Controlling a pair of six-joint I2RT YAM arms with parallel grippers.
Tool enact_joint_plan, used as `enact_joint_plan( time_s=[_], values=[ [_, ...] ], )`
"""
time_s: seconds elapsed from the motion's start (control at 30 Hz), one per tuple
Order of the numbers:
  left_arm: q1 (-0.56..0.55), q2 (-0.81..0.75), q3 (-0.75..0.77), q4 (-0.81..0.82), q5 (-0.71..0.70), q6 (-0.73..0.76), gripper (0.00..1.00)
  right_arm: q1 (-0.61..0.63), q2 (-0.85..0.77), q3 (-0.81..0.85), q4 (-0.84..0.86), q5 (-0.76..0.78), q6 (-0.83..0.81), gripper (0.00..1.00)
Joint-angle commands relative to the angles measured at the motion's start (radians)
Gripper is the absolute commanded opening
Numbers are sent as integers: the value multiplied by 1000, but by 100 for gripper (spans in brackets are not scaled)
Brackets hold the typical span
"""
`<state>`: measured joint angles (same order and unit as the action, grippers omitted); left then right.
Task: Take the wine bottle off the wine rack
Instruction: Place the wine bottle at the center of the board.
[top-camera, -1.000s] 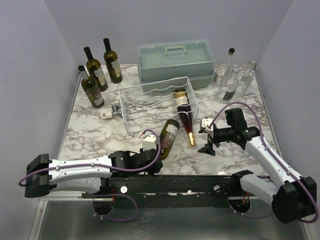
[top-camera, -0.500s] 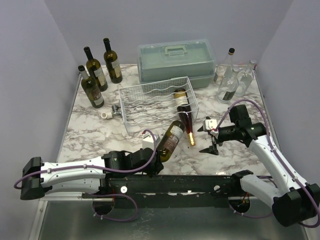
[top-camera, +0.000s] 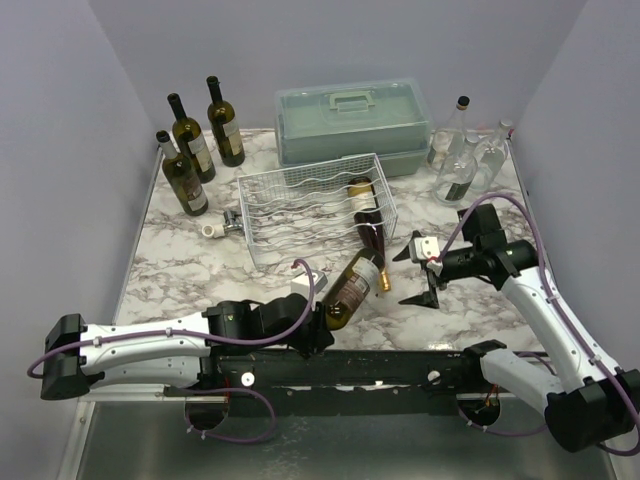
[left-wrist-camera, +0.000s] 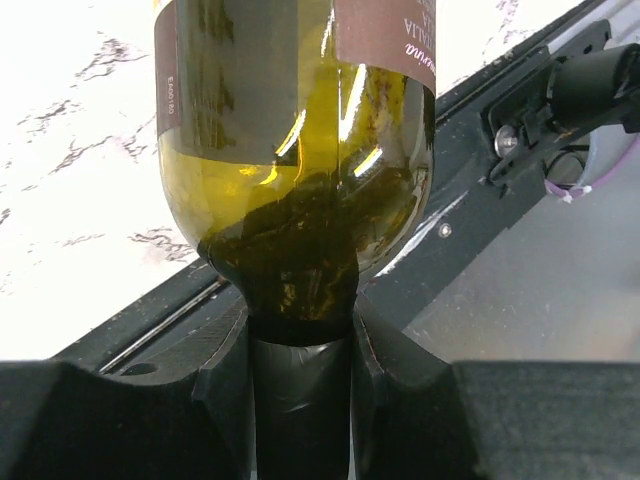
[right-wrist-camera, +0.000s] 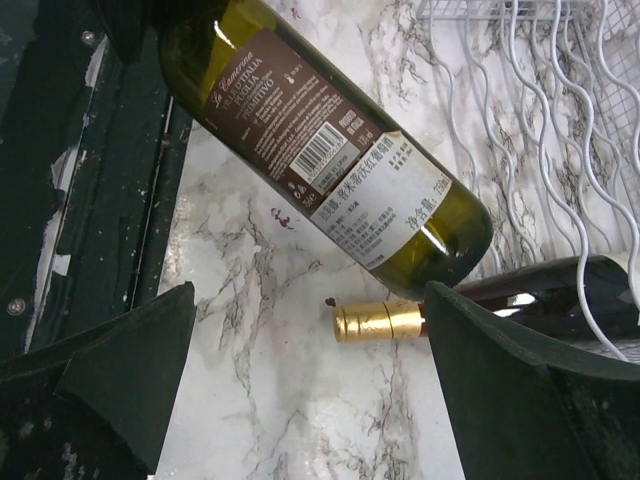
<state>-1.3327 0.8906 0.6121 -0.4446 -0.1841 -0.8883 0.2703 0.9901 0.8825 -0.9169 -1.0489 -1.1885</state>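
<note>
My left tool (top-camera: 322, 325) is clenched on the neck of the olive-green glass wine bottle (top-camera: 354, 284), low in the centre of the overhead frame. The bottle slants up and to the right, off the white wire wine rack (top-camera: 300, 205), which sits above it on the marble-patterned bench (top-camera: 180, 265). A dark bottle with a gold-foil neck (top-camera: 366, 212) lies in the rack's right end. My right tool (top-camera: 415, 273) hangs released right of centre, holding nothing.

Tabletop (top-camera: 170, 265): white marble pattern with grey veining, rectangular.
Back wall (top-camera: 330, 40): plain pale lavender.
Left wall (top-camera: 60, 150), right wall (top-camera: 590, 110): same colour, closing in both sides.
Black rail (top-camera: 380, 368): along the near edge.
Grey surface (top-camera: 330, 450): dull, below the rail.
Light: soft, even.
</note>
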Motion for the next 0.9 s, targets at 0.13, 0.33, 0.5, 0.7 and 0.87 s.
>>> enact_joint_plan(
  time_s=[0.13, 0.33, 0.5, 0.7, 0.87],
  values=[
    [-4, 28, 66, 198, 72, 10, 0, 65, 30, 24, -21, -47, -12, 99],
    [10, 82, 101, 224, 131, 25, 0, 170, 70, 58, 21, 8, 29, 99],
    [32, 132, 143, 230, 203, 45, 0, 267, 117, 96, 14, 117, -1, 99],
    [99, 154, 167, 231, 324, 65, 0, 353, 148, 111, -27, 237, -77, 99],
    [145, 179, 188, 233, 422, 86, 0, 413, 160, 95, -4, 317, -84, 99]
  ],
)
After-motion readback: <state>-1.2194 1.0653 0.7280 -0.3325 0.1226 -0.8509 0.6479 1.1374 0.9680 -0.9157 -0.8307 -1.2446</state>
